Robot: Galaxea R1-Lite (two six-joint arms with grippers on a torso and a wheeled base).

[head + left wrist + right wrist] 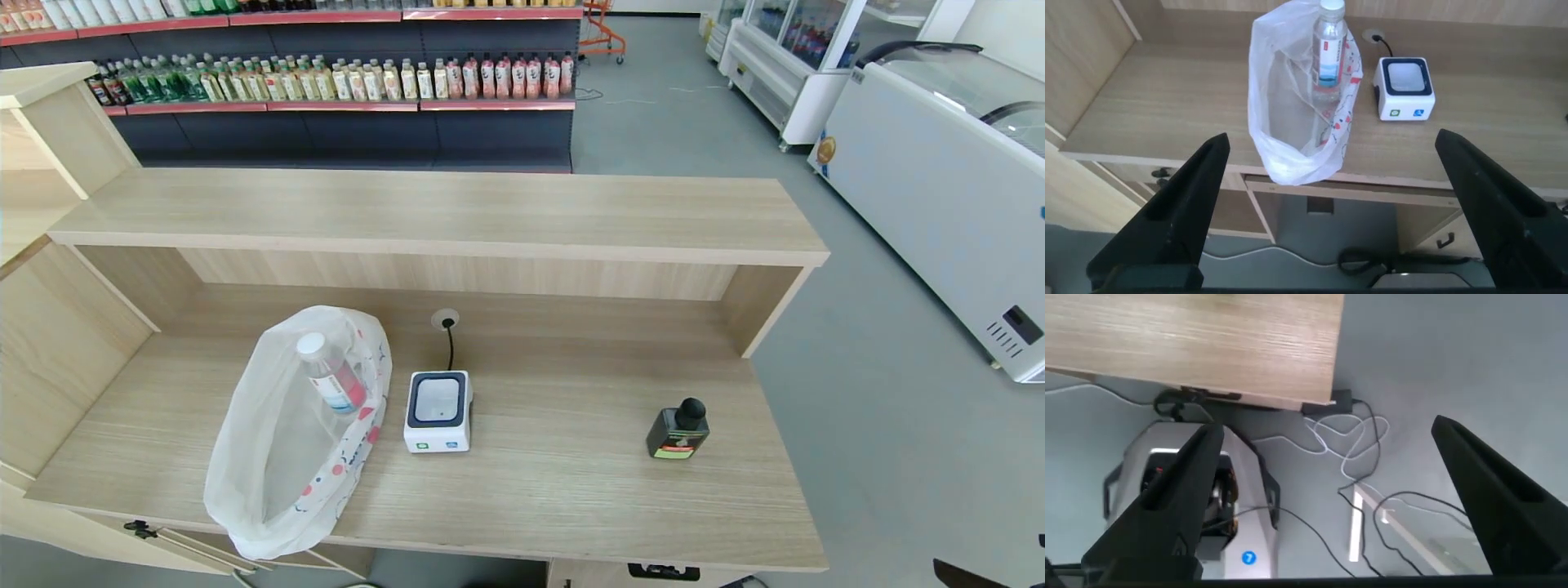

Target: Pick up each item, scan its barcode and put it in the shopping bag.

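Already bagged: clear bottle (326, 371).
Dark bottle (678, 429): upright, right side of tabletop (555, 474), nearer right arm.
Left claw (1333, 139), right claw (1327, 425): released.

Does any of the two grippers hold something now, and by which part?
Nothing is held. The left gripper and the right gripper are both open and empty.

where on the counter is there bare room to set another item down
The widest bare stretch of counter lies between the scanner and the dark bottle, with more wood behind that bottle toward the back panel. The left end is crowded: the shopping bag sits close beside the scanner.
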